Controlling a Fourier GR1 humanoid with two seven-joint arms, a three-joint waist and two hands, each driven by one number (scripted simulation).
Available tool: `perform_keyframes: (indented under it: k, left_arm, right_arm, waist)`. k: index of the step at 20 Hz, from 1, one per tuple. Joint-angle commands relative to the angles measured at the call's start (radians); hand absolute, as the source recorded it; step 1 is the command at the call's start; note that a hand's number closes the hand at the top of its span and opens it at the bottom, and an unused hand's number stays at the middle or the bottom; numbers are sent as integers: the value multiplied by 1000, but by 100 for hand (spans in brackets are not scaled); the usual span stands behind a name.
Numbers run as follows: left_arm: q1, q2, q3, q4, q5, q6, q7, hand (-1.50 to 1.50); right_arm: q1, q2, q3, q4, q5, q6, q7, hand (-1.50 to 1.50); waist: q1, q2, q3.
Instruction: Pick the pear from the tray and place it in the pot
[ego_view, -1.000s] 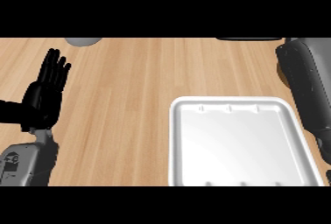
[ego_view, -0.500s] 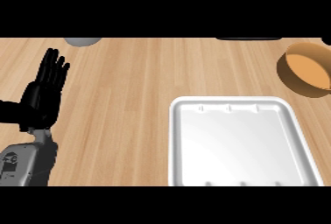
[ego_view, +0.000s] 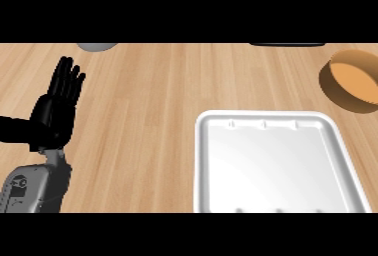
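Head view: the right arm that covered the upper right a second ago has left the frame, baring the pot (ego_view: 353, 80). The tray (ego_view: 203, 165) at lower right holds nothing; no pear shows anywhere, so it probably is in the right hand, out of view. The left hand (ego_view: 55, 107) rests at left, spread wide, holding nothing.

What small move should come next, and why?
Probably bring the pear over the pot with the right hand and release it: no pear shows on the tray, the right hand is out of view, and the left hand rests open at left.
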Motion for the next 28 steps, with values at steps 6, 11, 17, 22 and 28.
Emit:
perform_keyframes:
  k: [6,11,17,22,28]
  left_arm:
    - [-33,-3,-9,-11,-19,20,43,0]
    - [-35,18,19,-6,26,-28,21,0]
    - [-56,-3,5,23,6,-7,26,0]
    - [-59,19,21,19,6,-10,43,0]
    - [-14,-16,3,12,-5,1,5,0]
  right_arm:
    - [-53,-49,-122,315,-122,25,-151,150]
    - [-70,-65,-204,432,-227,66,-296,-150]
    - [-111,-58,-227,443,-272,19,-465,-150]
    - [-132,32,-312,405,-381,-92,-491,-150]
    - [-105,-21,-459,395,-542,-100,-554,-150]
  waist:
    - [9,5,2]
    - [20,9,2]
    - [15,7,2]
    - [8,1,1]
    - [-4,0,1]
